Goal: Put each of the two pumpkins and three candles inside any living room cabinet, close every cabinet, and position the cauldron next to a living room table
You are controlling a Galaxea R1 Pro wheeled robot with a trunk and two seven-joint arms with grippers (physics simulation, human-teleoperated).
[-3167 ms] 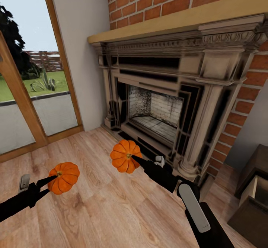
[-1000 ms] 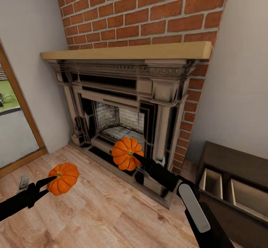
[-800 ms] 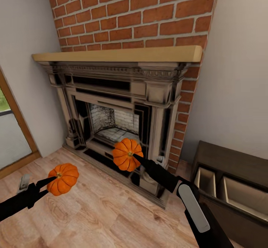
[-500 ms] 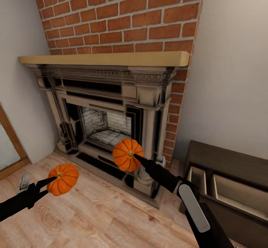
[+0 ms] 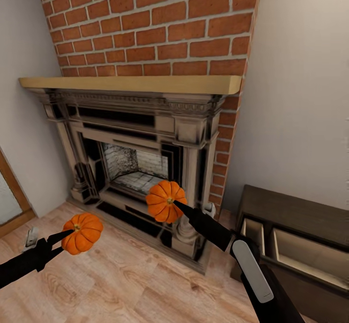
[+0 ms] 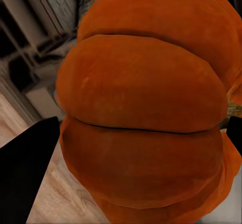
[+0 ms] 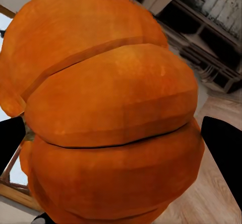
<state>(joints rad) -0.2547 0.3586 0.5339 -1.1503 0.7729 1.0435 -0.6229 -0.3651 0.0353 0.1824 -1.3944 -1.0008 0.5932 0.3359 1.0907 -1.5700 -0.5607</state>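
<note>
Two pumpkins are carried, one per arm. The left claw (image 5: 68, 232) is clamped on the left pumpkin (image 5: 83, 232) low over the wood floor (image 5: 126, 284); the right claw (image 5: 177, 204) grips the right pumpkin (image 5: 165, 201), held higher in front of the fireplace (image 5: 140, 158). Against the earlier head views the whole scene has slid leftward, so the camera has turned right: the glass door is now a sliver at the left edge, the brick chimney (image 5: 160, 27) sits centre, and more of the dark cabinet (image 5: 291, 216) shows at lower right. Pumpkins and arms keep the same places in the picture. The cabinet has two pale compartments open (image 5: 300, 257), just beside the right forearm. Open floor lies between the left pumpkin and the hearth edge. In both wrist views each pumpkin (image 6: 146, 113) (image 7: 111, 113) sits tight between the black fingertips.
</note>
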